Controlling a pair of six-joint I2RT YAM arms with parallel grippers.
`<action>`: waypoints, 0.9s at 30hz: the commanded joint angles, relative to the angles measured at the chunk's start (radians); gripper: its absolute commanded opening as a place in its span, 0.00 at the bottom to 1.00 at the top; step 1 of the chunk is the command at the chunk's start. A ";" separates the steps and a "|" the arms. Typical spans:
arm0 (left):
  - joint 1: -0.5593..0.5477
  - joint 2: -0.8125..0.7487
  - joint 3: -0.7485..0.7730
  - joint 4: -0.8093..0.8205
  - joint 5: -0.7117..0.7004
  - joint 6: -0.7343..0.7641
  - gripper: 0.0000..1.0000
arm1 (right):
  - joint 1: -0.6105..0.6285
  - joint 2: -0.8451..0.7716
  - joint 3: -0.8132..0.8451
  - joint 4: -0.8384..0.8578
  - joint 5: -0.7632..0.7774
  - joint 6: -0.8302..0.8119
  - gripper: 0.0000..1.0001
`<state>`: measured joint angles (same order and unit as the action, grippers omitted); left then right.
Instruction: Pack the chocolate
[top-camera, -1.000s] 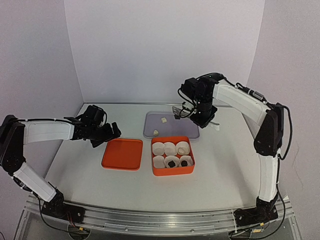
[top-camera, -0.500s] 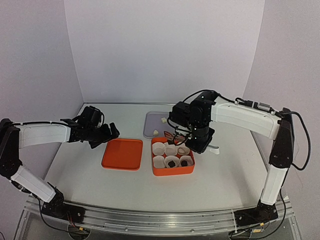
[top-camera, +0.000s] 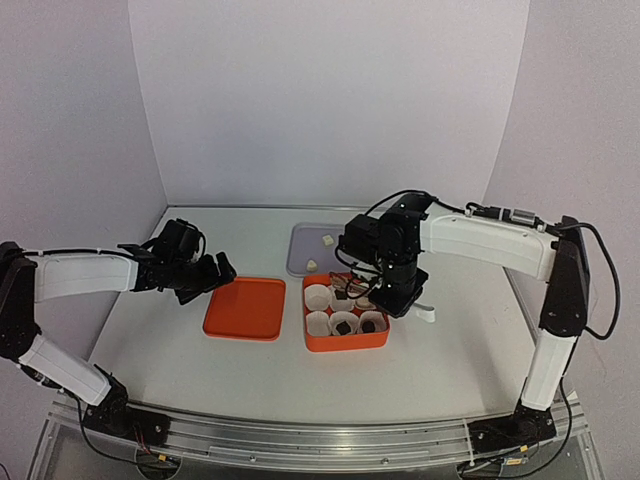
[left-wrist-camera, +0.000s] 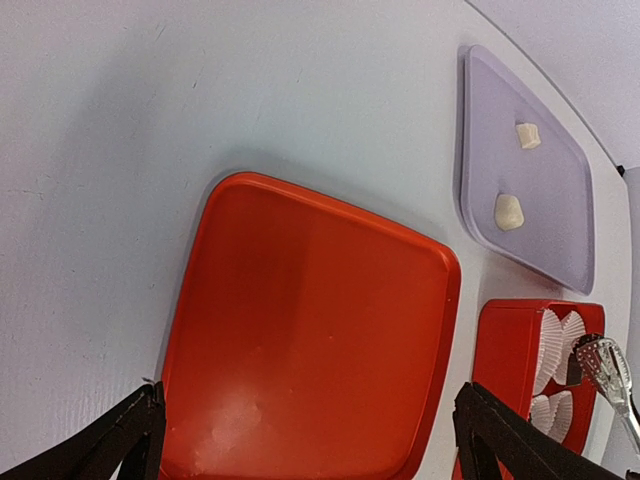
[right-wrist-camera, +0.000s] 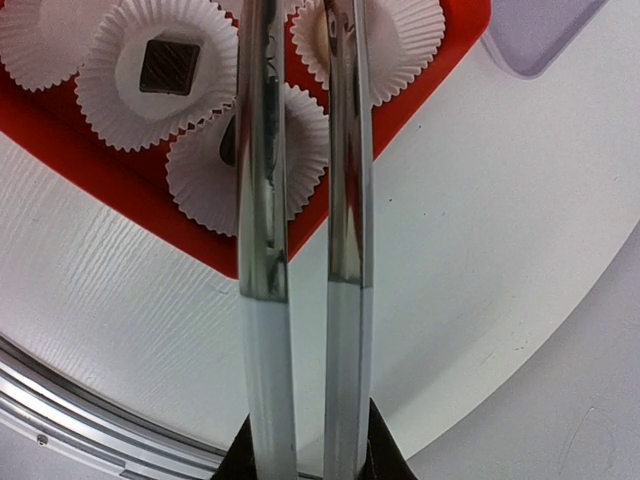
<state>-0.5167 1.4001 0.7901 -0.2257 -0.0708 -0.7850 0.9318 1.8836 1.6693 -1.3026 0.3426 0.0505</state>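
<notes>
The orange box (top-camera: 345, 344) holds six white paper cups. Dark chocolates lie in the near middle cup (top-camera: 343, 327) and the near right cup (top-camera: 372, 325); one shows in the right wrist view (right-wrist-camera: 168, 65). Two cream chocolates (top-camera: 327, 239) (top-camera: 312, 265) lie on the lilac tray (top-camera: 300, 245), also in the left wrist view (left-wrist-camera: 509, 211). My right gripper (top-camera: 395, 290) (right-wrist-camera: 305, 450) is shut on metal tongs (right-wrist-camera: 262, 180) over the box. The tong tips (left-wrist-camera: 600, 357) hover at a far cup with a dark lump (left-wrist-camera: 571, 372) beside them. My left gripper (top-camera: 205, 272) (left-wrist-camera: 310, 440) is open.
The orange lid (top-camera: 243, 308) (left-wrist-camera: 310, 330) lies flat left of the box, with my left fingers (left-wrist-camera: 135, 435) raised above its left side. Grey walls close in the back and sides. The arm bases and a metal rail (top-camera: 320, 440) run along the near edge.
My right arm has swung from over the lilac tray toward me and down, bringing the tongs over the orange box. My left gripper has drifted slightly toward the lid's left edge.
</notes>
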 joint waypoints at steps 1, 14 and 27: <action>0.004 -0.039 -0.007 0.028 0.003 -0.010 1.00 | 0.033 -0.084 -0.031 0.012 -0.059 0.025 0.07; 0.003 -0.027 -0.016 0.047 0.011 -0.022 1.00 | 0.120 -0.042 -0.013 0.029 -0.097 0.016 0.08; 0.003 -0.041 -0.036 0.053 0.007 -0.030 1.00 | 0.125 0.017 0.007 0.073 -0.115 0.020 0.19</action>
<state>-0.5167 1.3885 0.7688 -0.2001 -0.0699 -0.8065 1.0508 1.8900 1.6312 -1.2654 0.2503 0.0601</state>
